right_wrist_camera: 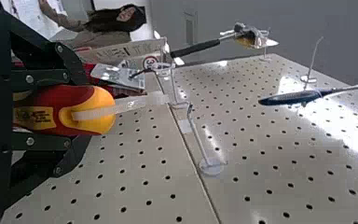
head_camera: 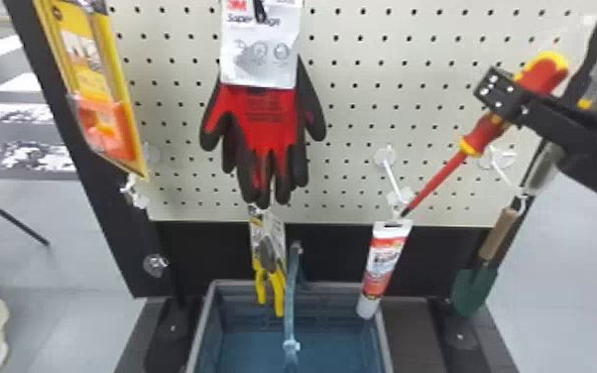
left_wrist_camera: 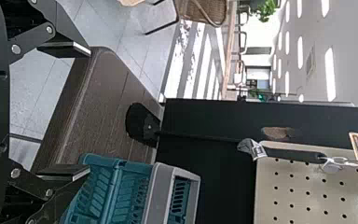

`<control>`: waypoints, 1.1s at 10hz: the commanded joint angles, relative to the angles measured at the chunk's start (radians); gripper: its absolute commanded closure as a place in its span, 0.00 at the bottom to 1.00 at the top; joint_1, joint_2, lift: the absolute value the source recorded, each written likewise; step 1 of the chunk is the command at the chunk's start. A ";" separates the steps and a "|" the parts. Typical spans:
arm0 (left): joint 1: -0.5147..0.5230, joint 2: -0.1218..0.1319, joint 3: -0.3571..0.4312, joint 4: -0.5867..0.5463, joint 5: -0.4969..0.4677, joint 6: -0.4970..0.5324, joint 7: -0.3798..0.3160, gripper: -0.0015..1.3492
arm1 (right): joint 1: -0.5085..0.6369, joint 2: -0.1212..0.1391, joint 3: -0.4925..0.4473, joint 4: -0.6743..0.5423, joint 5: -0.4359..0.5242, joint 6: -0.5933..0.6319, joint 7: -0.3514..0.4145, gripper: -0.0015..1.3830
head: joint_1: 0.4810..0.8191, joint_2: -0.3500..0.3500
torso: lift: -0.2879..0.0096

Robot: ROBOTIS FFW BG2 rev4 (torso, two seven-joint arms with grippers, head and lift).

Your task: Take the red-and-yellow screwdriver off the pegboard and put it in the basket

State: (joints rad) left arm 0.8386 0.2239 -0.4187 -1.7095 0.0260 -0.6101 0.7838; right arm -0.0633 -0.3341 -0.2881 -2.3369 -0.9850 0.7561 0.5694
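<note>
Screwdriver (head_camera: 543, 74), red and yellow, is tilted in front of the right part of the pegboard (head_camera: 352, 116) in the head view, handle high and shaft slanting down to the left. Right gripper (head_camera: 501, 94) has its jaws clamped on the handle. The shaft's tip is just beside a hook near the pegboard's lower edge; whether they touch, I can't tell. Gloves (head_camera: 268, 119) hang in front of the pegboard, left of its middle, and a yellow package (head_camera: 84, 64) hangs along its left side. Pliers (head_camera: 275, 278) and a white-and-red tube (head_camera: 384, 265) hang below its lower edge, the tube farther right. A trowel (head_camera: 476, 290) hangs below its right corner. The basket (head_camera: 387, 342) sits below the pegboard.

In the left wrist view, left gripper (left_wrist_camera: 90, 110) has its jaws wide apart, below the pegboard and near the basket.

In the right wrist view, the handle lies between the right gripper's two fingers before the pegboard, its yellow end poking out with a pale strap on it. Bare hooks (right_wrist_camera: 198, 137) stick out of the pegboard.
</note>
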 commanded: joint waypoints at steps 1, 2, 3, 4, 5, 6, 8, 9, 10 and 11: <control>0.002 0.000 0.000 0.000 0.000 0.000 0.000 0.29 | 0.051 0.046 -0.010 0.019 0.006 -0.031 -0.002 0.81 | 0.20 0.50 | 0.63; 0.002 -0.001 0.000 0.000 0.002 -0.002 0.000 0.29 | 0.085 0.072 -0.011 0.036 0.012 -0.055 -0.002 0.81 | 0.20 0.50 | 0.63; 0.004 -0.001 0.000 0.000 0.002 -0.005 0.000 0.29 | 0.118 0.102 -0.011 0.056 0.016 -0.073 0.000 0.81 | 0.20 0.50 | 0.63; 0.004 -0.001 0.000 0.000 0.002 -0.005 0.000 0.29 | 0.150 0.130 -0.011 0.068 0.019 -0.087 -0.002 0.81 | 0.20 0.50 | 0.63; 0.006 -0.001 0.000 0.000 0.002 -0.007 0.000 0.29 | 0.184 0.152 -0.011 0.070 0.029 -0.100 -0.002 0.81 | 0.20 0.50 | 0.63; 0.006 -0.001 0.000 0.000 0.002 -0.007 0.000 0.29 | 0.221 0.170 -0.010 0.070 0.034 -0.106 -0.008 0.81 | 0.20 0.50 | 0.63; 0.006 -0.005 0.000 0.002 0.003 -0.007 0.000 0.29 | 0.309 0.216 -0.010 0.078 0.032 -0.155 -0.026 0.81 | 0.20 0.50 | 0.63; 0.006 -0.005 0.000 0.002 0.003 -0.007 0.000 0.29 | 0.345 0.242 -0.010 0.085 0.032 -0.169 -0.040 0.81 | 0.20 0.50 | 0.63; 0.006 -0.005 0.000 0.005 0.003 -0.008 0.000 0.29 | 0.358 0.251 -0.006 0.112 0.032 -0.172 -0.040 0.81 | 0.20 0.50 | 0.63; 0.004 -0.005 0.000 0.010 0.003 -0.013 0.000 0.29 | 0.362 0.251 0.009 0.151 0.034 -0.175 -0.039 0.81 | 0.20 0.50 | 0.63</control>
State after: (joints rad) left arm 0.8436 0.2193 -0.4191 -1.7028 0.0293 -0.6202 0.7838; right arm 0.2946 -0.0848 -0.2865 -2.2082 -0.9522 0.5832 0.5309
